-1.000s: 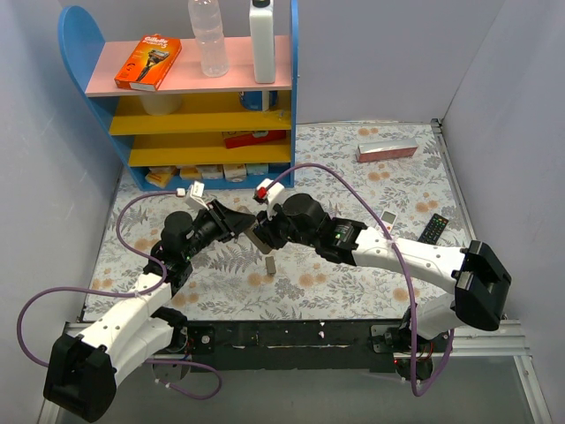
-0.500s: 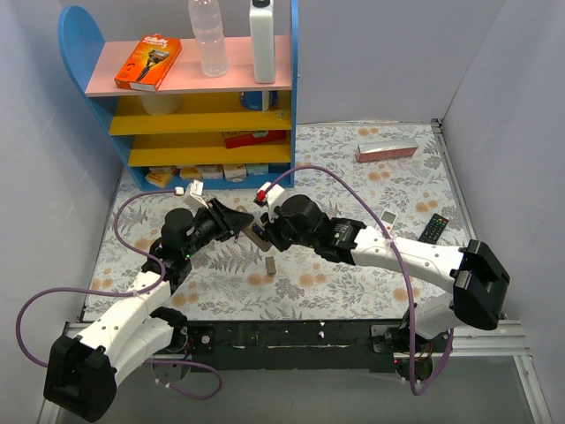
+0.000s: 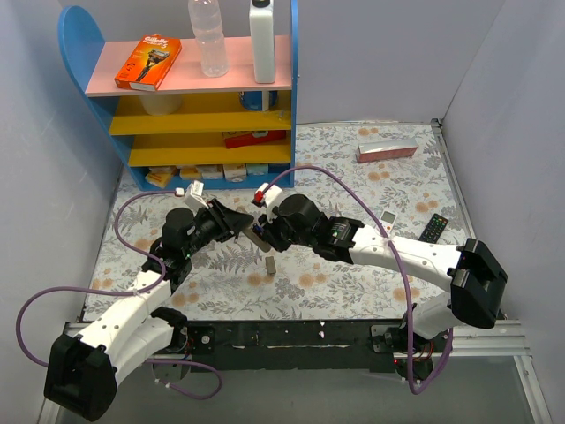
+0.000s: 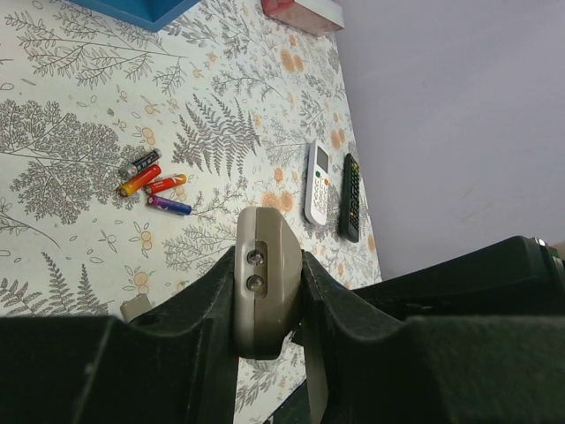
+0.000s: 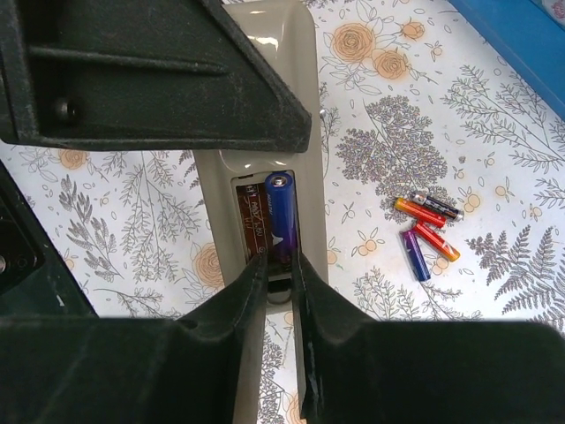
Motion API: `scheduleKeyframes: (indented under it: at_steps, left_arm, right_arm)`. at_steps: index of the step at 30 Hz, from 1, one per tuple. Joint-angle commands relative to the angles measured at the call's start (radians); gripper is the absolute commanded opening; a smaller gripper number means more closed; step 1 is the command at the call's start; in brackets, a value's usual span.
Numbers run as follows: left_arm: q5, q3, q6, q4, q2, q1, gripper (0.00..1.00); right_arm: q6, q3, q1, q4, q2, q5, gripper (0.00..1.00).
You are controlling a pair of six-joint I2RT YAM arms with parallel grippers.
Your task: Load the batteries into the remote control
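Narrow-jawed on battery (image 5: 281, 208), seemingly, at right gripper (image 5: 277, 262); tight-jawed on remote (image 4: 265, 238) at left gripper (image 4: 269, 305). Could pop out or jam if pressed crooked.

shelf (image 3: 79, 35) — razor box (image 3: 148, 62), clear bottle (image 3: 208, 40) | pink box (image 3: 386, 151) | black remote (image 3: 433, 229)

Right pincer (image 5: 276, 258) slightly nearer left pincer (image 4: 267, 256)

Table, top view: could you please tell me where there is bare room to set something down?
Bare: the back stretch between the pink box and the right arm; the near strip in front of the small grey piece. Crowded: the middle, where the left gripper and right gripper meet at the remote, and the right edge by the black remote.
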Motion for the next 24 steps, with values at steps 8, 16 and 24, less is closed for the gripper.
scheduleKeyframes:
  at_steps: [8, 16, 24]
  left_arm:
    - [0.011, 0.072, -0.056, -0.053, -0.006, -0.007, 0.0]
    - [0.02, 0.067, -0.059, -0.056, -0.001, -0.007, 0.0]
    - [0.058, 0.058, -0.059, -0.028, -0.004, -0.007, 0.0]
  right_arm:
    - [0.013, 0.047, -0.016, -0.081, -0.051, 0.005, 0.41]
    - [0.121, 0.044, -0.047, -0.072, -0.11, -0.054, 0.42]
    - [0.109, 0.02, -0.05, -0.032, -0.096, -0.108, 0.4]
